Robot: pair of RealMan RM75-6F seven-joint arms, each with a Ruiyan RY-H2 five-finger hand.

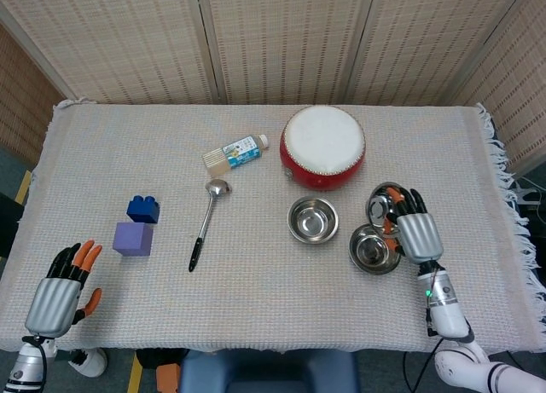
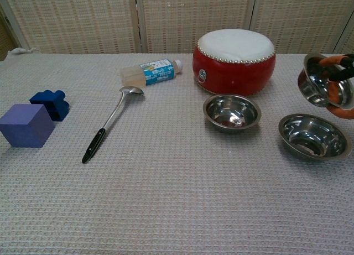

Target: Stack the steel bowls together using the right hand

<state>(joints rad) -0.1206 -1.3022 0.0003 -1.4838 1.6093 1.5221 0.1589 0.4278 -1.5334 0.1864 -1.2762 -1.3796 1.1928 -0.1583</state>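
Note:
My right hand (image 1: 417,233) holds a steel bowl (image 1: 384,205) (image 2: 318,81) tilted in the air, just above and behind a second steel bowl (image 1: 372,248) (image 2: 313,136) that sits on the cloth. In the chest view the held bowl hangs at the right edge with orange fingertips (image 2: 333,89) wrapped over its rim. A third steel bowl (image 1: 312,219) (image 2: 231,112) rests left of them, in front of the red drum. My left hand (image 1: 60,292) lies open near the table's front left corner, holding nothing.
A red drum (image 1: 323,146) with a white top stands behind the bowls. A small bottle (image 1: 236,152), a ladle (image 1: 204,224), a blue brick (image 1: 143,209) and a purple cube (image 1: 134,239) lie to the left on the woven cloth (image 1: 256,299).

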